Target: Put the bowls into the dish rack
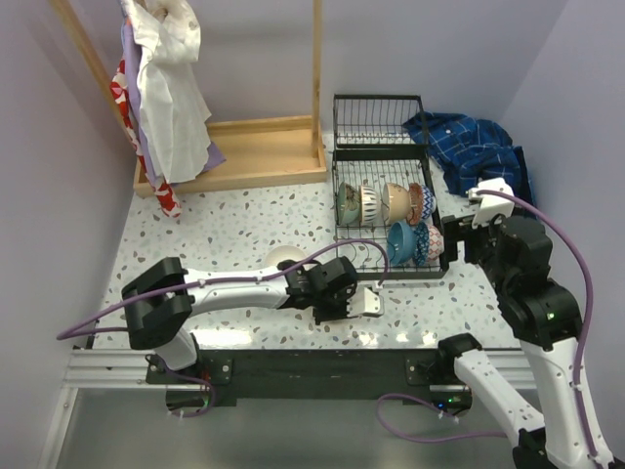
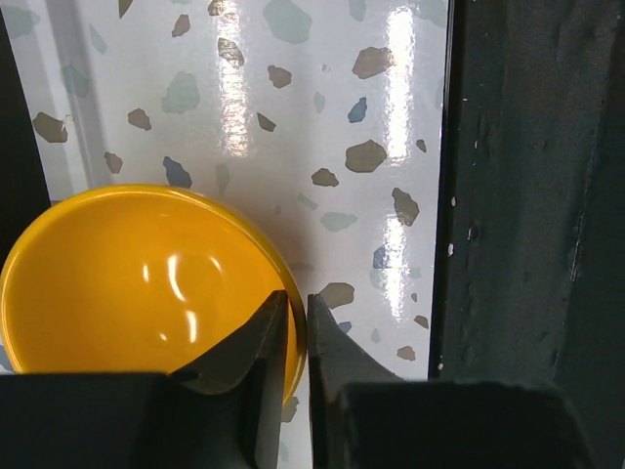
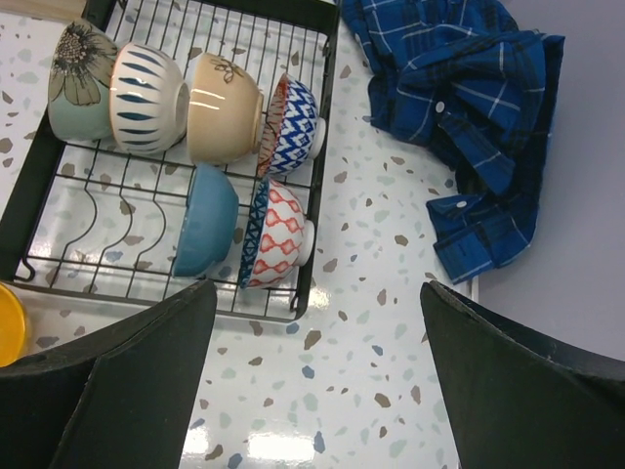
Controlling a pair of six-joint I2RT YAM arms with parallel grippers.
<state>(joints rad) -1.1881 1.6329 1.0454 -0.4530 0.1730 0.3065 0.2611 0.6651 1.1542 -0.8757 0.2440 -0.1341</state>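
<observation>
A yellow bowl (image 2: 137, 283) lies on the table, and my left gripper (image 2: 298, 315) is shut on its rim, one finger inside and one outside. From above, that gripper (image 1: 366, 301) sits just in front of the dish rack (image 1: 336, 200) and hides the bowl. The rack (image 3: 320, 147) holds several bowls on edge: pale green flowered (image 3: 76, 83), striped (image 3: 146, 98), beige (image 3: 220, 107), blue zigzag (image 3: 293, 127), teal blue (image 3: 207, 220) and red patterned (image 3: 278, 234). A pale bowl (image 1: 283, 259) stands on the table behind the left arm. My right gripper (image 3: 317, 288) hangs open and empty to the right of the rack.
A blue plaid shirt (image 1: 469, 147) lies crumpled at the rack's right. A wooden clothes stand (image 1: 244, 151) with hanging garments (image 1: 166, 88) fills the back left. The black mounting rail (image 2: 527, 195) runs along the table's near edge, close beside the left gripper.
</observation>
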